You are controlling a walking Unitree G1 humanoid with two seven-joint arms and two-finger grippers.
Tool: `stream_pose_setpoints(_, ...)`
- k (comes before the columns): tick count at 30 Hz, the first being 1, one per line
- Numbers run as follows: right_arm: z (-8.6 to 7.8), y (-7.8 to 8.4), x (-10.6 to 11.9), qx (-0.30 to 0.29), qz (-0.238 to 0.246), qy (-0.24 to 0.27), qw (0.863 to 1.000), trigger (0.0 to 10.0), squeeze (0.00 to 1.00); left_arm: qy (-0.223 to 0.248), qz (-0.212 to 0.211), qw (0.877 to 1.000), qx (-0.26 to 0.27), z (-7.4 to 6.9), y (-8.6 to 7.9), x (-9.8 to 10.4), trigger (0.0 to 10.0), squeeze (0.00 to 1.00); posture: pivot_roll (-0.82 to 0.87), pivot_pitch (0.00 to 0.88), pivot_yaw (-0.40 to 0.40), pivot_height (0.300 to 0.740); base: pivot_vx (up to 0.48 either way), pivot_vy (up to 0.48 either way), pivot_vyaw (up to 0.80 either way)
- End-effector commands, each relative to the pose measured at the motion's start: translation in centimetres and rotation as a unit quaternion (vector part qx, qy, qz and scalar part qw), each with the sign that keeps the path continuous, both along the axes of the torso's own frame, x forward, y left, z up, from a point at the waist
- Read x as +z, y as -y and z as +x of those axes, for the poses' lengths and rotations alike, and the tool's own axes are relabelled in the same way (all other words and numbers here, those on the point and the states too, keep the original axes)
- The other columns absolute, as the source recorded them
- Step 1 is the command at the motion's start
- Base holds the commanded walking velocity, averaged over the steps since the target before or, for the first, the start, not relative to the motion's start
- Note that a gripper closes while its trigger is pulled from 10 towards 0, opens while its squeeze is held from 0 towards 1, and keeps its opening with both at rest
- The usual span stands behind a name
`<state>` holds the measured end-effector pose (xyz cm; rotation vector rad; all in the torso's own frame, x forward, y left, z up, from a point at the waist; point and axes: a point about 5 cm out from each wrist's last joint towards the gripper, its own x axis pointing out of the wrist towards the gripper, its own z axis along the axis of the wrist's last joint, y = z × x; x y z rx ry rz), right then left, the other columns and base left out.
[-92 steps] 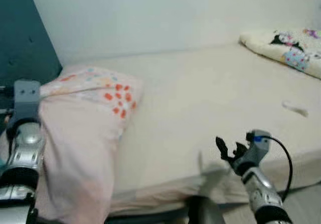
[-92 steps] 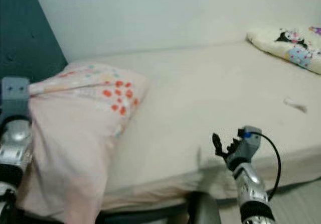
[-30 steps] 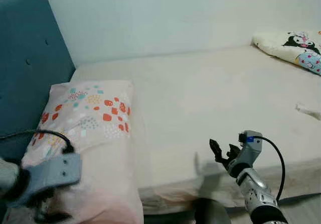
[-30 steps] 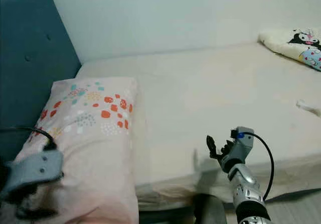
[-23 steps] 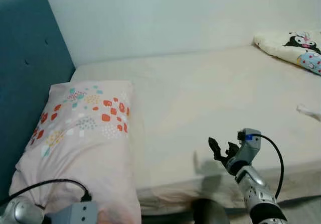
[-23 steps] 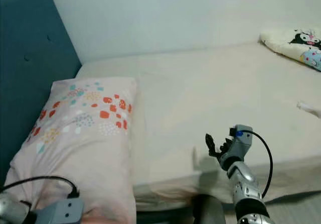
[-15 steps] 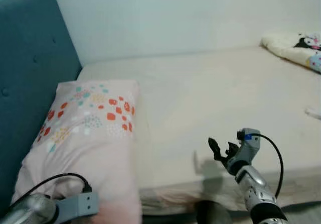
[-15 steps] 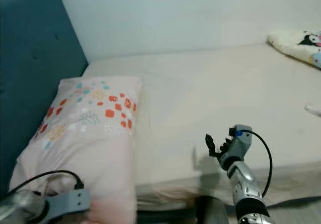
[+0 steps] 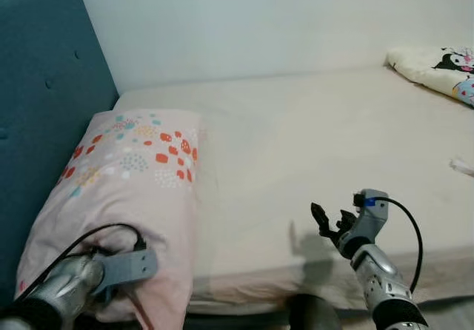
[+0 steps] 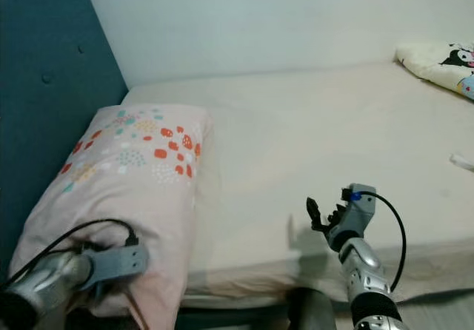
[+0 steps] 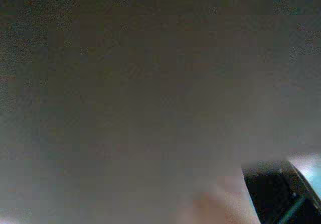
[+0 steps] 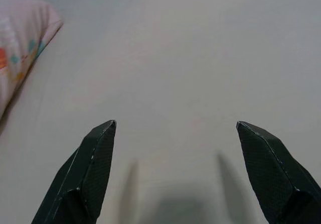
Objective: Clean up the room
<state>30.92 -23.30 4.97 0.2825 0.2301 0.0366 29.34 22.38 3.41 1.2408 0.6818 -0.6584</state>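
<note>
Left eye view: pillow (image 9: 129, 189) lies against the left gripper (image 9: 111, 282), fingers hidden; right gripper (image 12: 173, 171), spread, hovers well apart.

A pillow (image 9: 133, 174) lies along the bed's (image 9: 311, 137) left edge, against the headboard (image 9: 37, 108) at its left; a folded blanket (image 9: 437, 67) sits at the bed's far right corner. The left tool's wrist (image 9: 122, 268) rests at the pillow's near end; the right tool (image 9: 331, 223) hovers over the bed's near edge, well right of the pillow.
</note>
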Motion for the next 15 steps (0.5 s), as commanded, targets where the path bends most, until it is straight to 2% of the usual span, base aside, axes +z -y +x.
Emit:
stream_pose_setpoints(1,-0.1,-0.4,-0.2,0.006,0.006,-0.005,1.000,10.0,0.00,0.031,-0.005,0.999,-0.005,0.9,0.3,1.0,10.0,0.00,-0.08,0.000,0.009,0.371,0.000,0.000,0.00)
stream_pose_setpoints(3,-0.2,-0.6,-0.3,0.008,0.007,-0.005,1.000,10.0,0.00,0.068,-0.034,0.997,-0.002,2.4,1.7,1.7,10.0,0.00,-0.08,0.000,0.013,0.371,0.000,0.000,0.00)
stream_pose_setpoints(4,-0.2,-0.6,-0.3,0.008,0.007,-0.005,1.000,10.0,0.00,0.068,-0.034,0.997,-0.002,2.4,1.7,1.7,10.0,0.00,-0.08,0.000,0.013,0.371,0.000,0.000,0.00)
stream_pose_setpoints(6,-0.3,-0.5,-0.4,0.007,0.008,-0.006,1.000,10.0,0.00,0.097,-0.050,0.994,0.010,3.3,2.4,2.2,10.0,0.00,-0.09,0.000,0.014,0.371,0.000,0.000,0.00)
stream_pose_setpoints(10,-0.4,-0.3,-0.5,0.005,0.008,-0.007,1.000,10.0,0.00,0.108,-0.059,0.992,0.022,3.6,2.3,2.1,10.0,0.00,-0.09,0.000,0.015,0.371,0.000,0.000,0.00)
stream_pose_setpoints(15,-0.4,-0.4,-0.5,0.007,0.009,-0.010,1.000,10.0,0.00,0.088,-0.061,0.994,0.038,2.8,1.7,1.2,10.0,0.00,-0.08,0.000,0.010,0.371,0.000,0.000,0.00)
